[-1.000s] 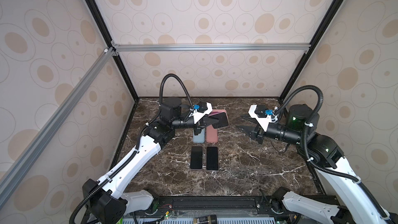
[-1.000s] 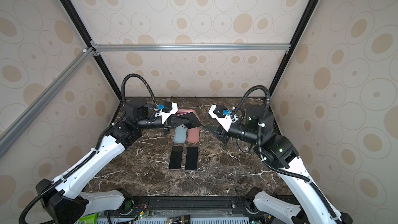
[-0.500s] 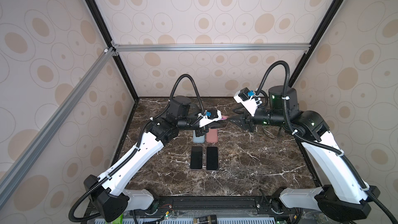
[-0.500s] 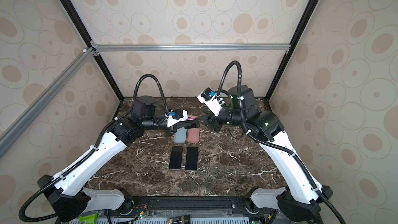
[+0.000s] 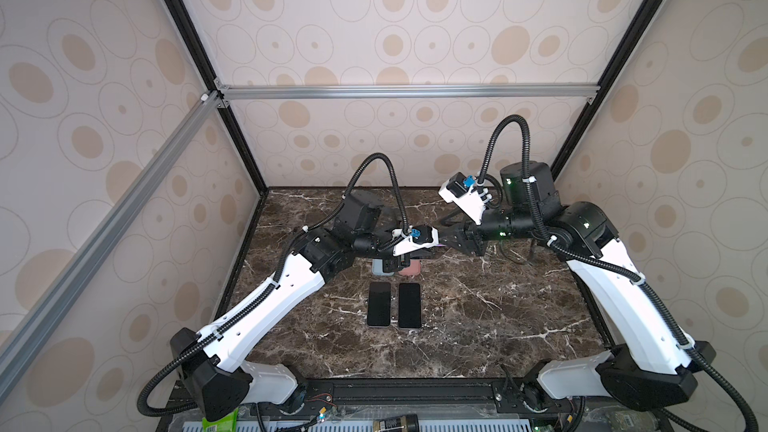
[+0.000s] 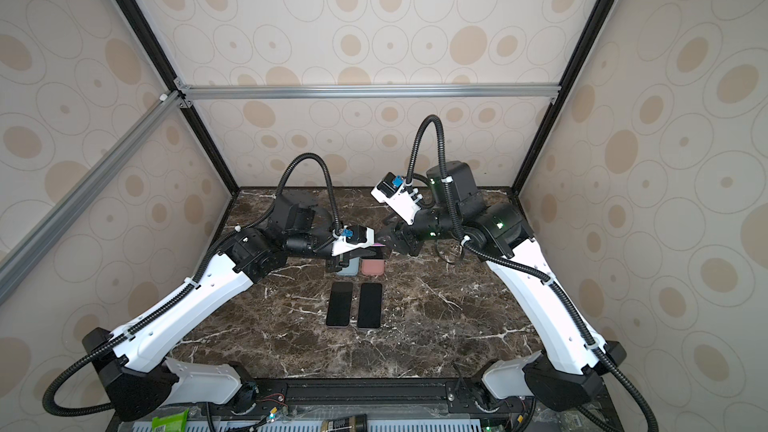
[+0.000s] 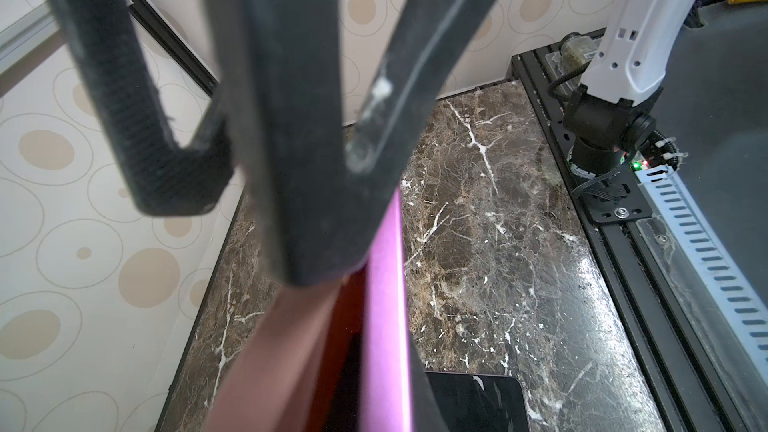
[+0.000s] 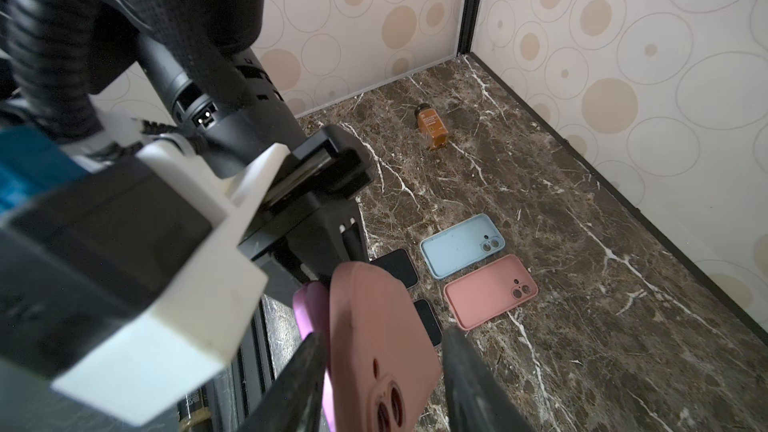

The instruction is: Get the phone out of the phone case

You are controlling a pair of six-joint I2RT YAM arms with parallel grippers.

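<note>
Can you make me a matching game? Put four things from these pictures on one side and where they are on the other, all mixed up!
Things:
1. blue case
2. little brown bottle
3. two black phones
4. pink case with phone inside

Places:
A. held up in the air
B. side by side, flat on the table, screens up
C. alone, close to a wall
D. flat on the table beside the empty pink case

Pairs: 1-D, 2-C, 3-B, 4-A.
</note>
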